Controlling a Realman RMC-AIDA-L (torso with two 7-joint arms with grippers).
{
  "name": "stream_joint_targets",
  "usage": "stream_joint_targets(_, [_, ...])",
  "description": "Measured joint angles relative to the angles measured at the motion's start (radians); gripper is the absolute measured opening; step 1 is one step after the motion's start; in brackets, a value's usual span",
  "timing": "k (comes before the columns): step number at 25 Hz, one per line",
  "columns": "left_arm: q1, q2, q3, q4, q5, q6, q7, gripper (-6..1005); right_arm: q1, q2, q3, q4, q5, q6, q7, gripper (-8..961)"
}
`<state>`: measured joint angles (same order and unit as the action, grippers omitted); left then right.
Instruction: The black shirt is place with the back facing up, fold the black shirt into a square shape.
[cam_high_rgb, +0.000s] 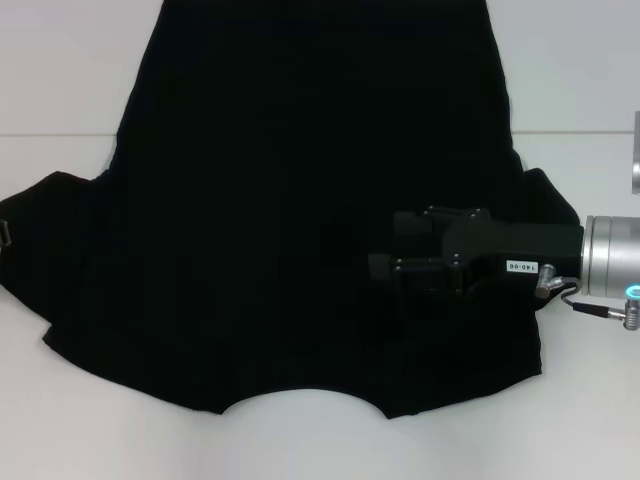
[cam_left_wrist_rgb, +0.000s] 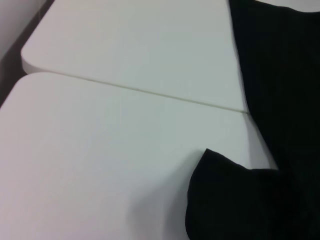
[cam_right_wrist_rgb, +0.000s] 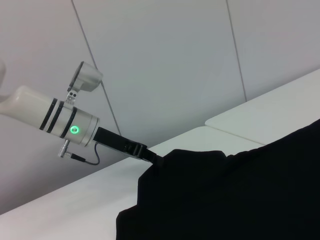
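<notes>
Black fabric covers the middle of the white table (cam_high_rgb: 60, 60): the black shirt (cam_high_rgb: 300, 200) lies flat, neckline at the near edge. The right gripper (cam_high_rgb: 400, 262) reaches over its right side, the left gripper (cam_right_wrist_rgb: 150, 155) grasps the left sleeve; the first fold seems to be starting. Bare tabletop flanks both sides.

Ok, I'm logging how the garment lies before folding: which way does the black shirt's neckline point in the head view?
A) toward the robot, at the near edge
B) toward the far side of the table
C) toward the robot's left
A: the black shirt has its curved neckline nearest the robot; the right tool is over its right side, the left tool at the left sleeve.
</notes>
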<state>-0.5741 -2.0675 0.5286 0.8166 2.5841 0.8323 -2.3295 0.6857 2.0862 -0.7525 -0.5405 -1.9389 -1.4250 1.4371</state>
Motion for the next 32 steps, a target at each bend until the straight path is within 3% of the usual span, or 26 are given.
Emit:
stream_joint_targets(17, [0.03, -0.003, -0.012, 0.08, -0.002, 0.098, -0.025, -1, 0.002, 0.003, 0.001, 0.021, 0.0, 0.004, -0.008, 885])
stream_joint_targets(32, [0.001, -0.003, -0.018, 0.081, -0.003, 0.122, -0.025, -2, -0.001, 0.003, 0.001, 0.026, 0.0, 0.005, -0.009, 885])
